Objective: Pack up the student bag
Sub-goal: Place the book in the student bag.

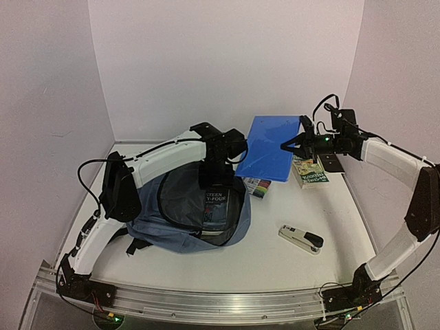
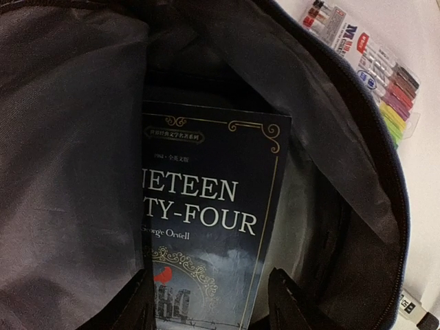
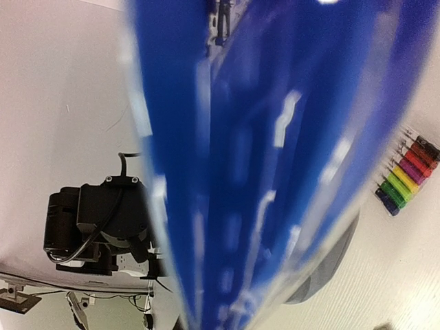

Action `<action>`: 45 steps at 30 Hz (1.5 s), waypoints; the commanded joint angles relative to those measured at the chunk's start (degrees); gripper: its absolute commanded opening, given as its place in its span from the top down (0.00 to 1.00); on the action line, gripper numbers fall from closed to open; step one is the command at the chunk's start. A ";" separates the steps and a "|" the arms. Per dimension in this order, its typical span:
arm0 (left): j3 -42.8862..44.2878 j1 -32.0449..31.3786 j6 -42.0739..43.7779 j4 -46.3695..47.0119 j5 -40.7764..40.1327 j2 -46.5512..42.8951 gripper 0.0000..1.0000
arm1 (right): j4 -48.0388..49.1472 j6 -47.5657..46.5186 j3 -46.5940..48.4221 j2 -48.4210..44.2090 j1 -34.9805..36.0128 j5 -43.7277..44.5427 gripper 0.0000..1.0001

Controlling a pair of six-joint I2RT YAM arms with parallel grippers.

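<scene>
**A:** What is the student bag (image 1: 175, 227) made of, and where is it?

**B:** It is soft slate-blue cloth with a dull dark grey lining and a black zipper round its mouth. It lies slumped on the left half of the white table (image 1: 275, 268), with its mouth gaping.

**A:** Anything inside?

**B:** A glossy dark paperback (image 2: 206, 206) with gilt corner scrolls. The cover reads "NETEEN" and "TY-FOUR", with "George Orwell" beneath, and its left edge is hidden by the lining.

**A:** And the left gripper (image 2: 214, 302)?

**B:** It hangs in the mouth of the bag with its black fingers (image 2: 283, 302) partly open over the near end of the book. I cannot tell if they touch it.

**A:** The right gripper (image 1: 292, 146)?

**B:** It is clamped on the right edge of a flat, shiny blue plastic folder (image 1: 265, 144), which is held tilted off the table at the far side.

**A:** What else is there?

**B:** A clear pack of pens (image 1: 258, 186) with coloured caps lies just right of the bag, its label too small to read. A small booklet (image 1: 311, 172) with pale lettering on green that I cannot make out lies under the right gripper. A cream and black stapler (image 1: 301, 238) lies nearer, to the right.
</scene>
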 commanded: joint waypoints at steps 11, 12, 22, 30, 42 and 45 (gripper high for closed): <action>-8.53 -0.34 -5.92 -21.96 -3.87 -1.73 0.39 | 0.35 -1.62 -0.78 -2.23 0.24 -0.71 1.00; -9.00 -0.32 -6.06 -21.98 -3.95 -1.74 0.38 | 0.29 -1.67 -0.86 -2.27 0.25 -0.73 1.00; -15.98 -0.05 -6.94 -22.02 -5.08 -4.45 0.50 | 0.02 -1.88 -1.12 -2.25 0.24 -0.76 1.00; -18.84 0.01 -7.29 -22.00 -7.22 -13.06 0.38 | -0.17 -2.53 -1.74 -2.51 0.23 -1.10 1.00; -34.65 6.52 -1.36 -13.69 -1.02 -32.16 0.00 | -0.53 -3.50 -0.67 -2.21 1.96 -1.93 1.00; -42.68 8.93 -0.36 -7.70 4.51 -36.63 0.00 | -0.63 -4.07 -0.04 -2.33 3.97 -1.74 1.00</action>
